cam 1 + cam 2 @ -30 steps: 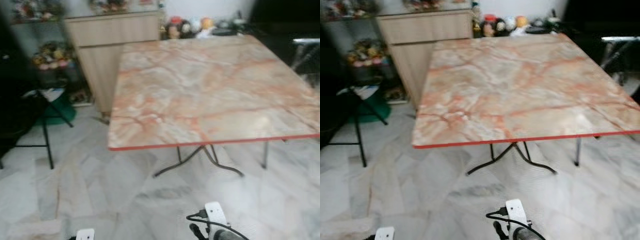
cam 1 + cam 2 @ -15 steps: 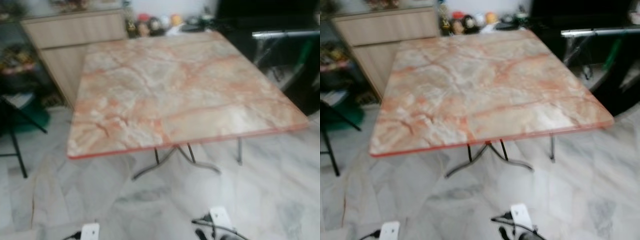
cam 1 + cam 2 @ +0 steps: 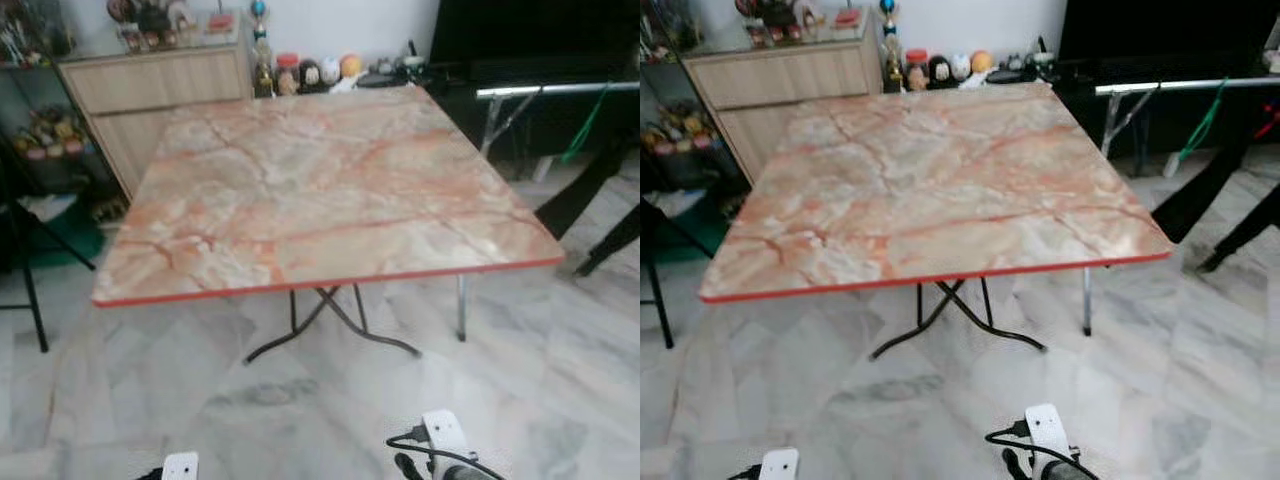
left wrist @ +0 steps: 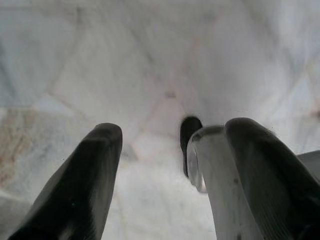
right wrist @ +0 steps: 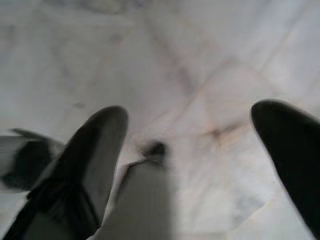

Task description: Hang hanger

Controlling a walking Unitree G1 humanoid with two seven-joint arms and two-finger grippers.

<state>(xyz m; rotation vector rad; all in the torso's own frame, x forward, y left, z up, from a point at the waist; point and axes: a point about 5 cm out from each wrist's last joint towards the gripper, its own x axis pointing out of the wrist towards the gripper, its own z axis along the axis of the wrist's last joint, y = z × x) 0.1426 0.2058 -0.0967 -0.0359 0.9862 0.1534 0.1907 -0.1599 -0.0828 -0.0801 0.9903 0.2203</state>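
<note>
No hanger can be made out anywhere, so the task's thing is not located at this moment, and the main risk is judged to be a search that wanders: a collision with the red-edged corner of the folding table [image 3: 320,190] or its crossed metal legs [image 3: 330,325] could be caused by walking while the view is slightly blurred. A rail on a metal stand [image 3: 1160,88], from which something green hangs, is seen beyond the table's far right corner and may be the hanging place, though this cannot be confirmed. The tabletop is a glossy, marble-patterned slab in pink and cream; the floor [image 3: 1200,330] is polished grey-veined tile, likely slippery. A pale wooden cabinet [image 3: 160,90] stands behind. The left gripper [image 4: 165,165] is held apart with nothing between its rounded black fingers; the right gripper [image 5: 192,150] is spread wide and empty, both pointed at the floor.
</note>
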